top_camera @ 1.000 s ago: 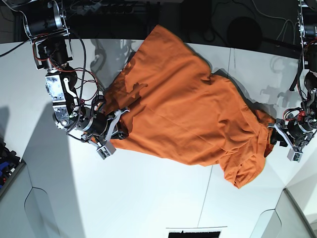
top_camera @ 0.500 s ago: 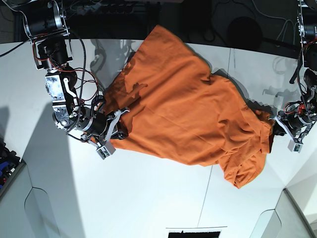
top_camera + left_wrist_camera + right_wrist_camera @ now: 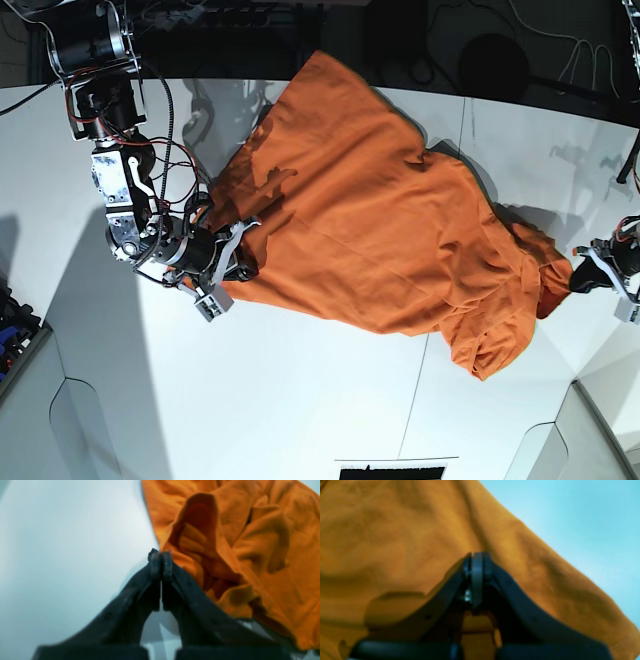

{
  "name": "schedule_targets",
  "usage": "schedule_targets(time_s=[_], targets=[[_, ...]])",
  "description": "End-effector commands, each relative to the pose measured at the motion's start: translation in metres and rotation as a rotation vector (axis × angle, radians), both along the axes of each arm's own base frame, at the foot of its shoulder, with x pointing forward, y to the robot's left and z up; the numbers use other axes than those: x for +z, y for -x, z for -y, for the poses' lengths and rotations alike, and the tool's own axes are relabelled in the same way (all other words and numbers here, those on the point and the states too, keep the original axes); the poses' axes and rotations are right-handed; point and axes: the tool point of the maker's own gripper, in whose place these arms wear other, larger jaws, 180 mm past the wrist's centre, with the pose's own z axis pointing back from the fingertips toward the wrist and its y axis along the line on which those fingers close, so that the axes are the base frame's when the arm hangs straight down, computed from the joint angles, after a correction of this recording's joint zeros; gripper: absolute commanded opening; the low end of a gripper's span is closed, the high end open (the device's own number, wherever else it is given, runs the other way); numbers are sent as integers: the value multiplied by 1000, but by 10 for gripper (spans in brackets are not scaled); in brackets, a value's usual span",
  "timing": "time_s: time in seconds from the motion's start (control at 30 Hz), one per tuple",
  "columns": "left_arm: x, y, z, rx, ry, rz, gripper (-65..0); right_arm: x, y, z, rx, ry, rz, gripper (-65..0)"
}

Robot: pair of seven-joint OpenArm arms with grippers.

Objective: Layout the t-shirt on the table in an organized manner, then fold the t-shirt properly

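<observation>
The burnt-orange t-shirt (image 3: 380,220) lies crumpled and slanted across the white table (image 3: 300,400), one end bunched at the lower right. My right gripper (image 3: 243,255) is at its left edge, shut on the t-shirt; in the right wrist view the fingertips (image 3: 477,555) are pressed together with the t-shirt (image 3: 395,530) under and around them. My left gripper (image 3: 582,278) is at the far right, shut on the t-shirt's stretched edge. In the left wrist view its tips (image 3: 161,555) meet right at the rim of the t-shirt (image 3: 250,530), which rises in folds beside them.
A thin seam line (image 3: 415,400) crosses the table. Dark cables and mounts run along the far edge (image 3: 450,60). A dark-coloured object (image 3: 12,335) sits at the left border and a black strip (image 3: 390,470) at the front edge.
My left gripper has gone from open to shut at the shirt's right edge and risen a little. The right arm has stayed in place.
</observation>
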Motion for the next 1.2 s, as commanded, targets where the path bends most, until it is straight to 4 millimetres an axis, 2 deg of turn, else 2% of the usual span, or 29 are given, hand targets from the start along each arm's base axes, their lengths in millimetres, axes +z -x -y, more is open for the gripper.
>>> schedule_targets(time_s=[0.0,0.17,0.27,0.37,0.57,0.67,0.7,0.73,0.83,0.9,0.97,1.03,1.1,1.17], targets=[[32,-11,-16,14,-19,77,-650,-1,-4,12,-1,62,-6,-650],[53,-3,-50,94,-34,82,-650,-1,-4,12,-1,62,-5,-650],[56,11,-60,136,29,49,-650,0,-4,12,-2,60,-3,-650],[51,29,-56,149,134,-4,-650,0,-4,12,-2,61,-3,-650],[22,71,-28,125,339,-154,-650,0,-4,11,-2,56,-3,-650],[16,85,-16,112,430,-195,-650,1,-4,11,-3,52,-2,-650],[16,86,-16,113,435,-194,-650,3,-5,10,-6,40,-2,-650],[17,85,-17,115,435,-188,-623,6,-6,8,-11,20,1,-650],[34,75,-24,127,437,-121,-480,26,-14,1,-22,-43,42,-650],[53,66,-30,133,437,-55,-420,48,-22,-3,-24,-79,97,-650],[76,56,-36,133,434,20,-408,74,-29,-6,-22,-111,162,-650],[98,47,-38,121,425,90,-408,91,-33,-8,-14,-115,202,-650],[115,39,-37,105,400,142,-408,96,-34,-10,-10,-117,214,-650],[120,34,-39,104,340,175,-408,93,-32,-14,-9,-122,206,-650]])
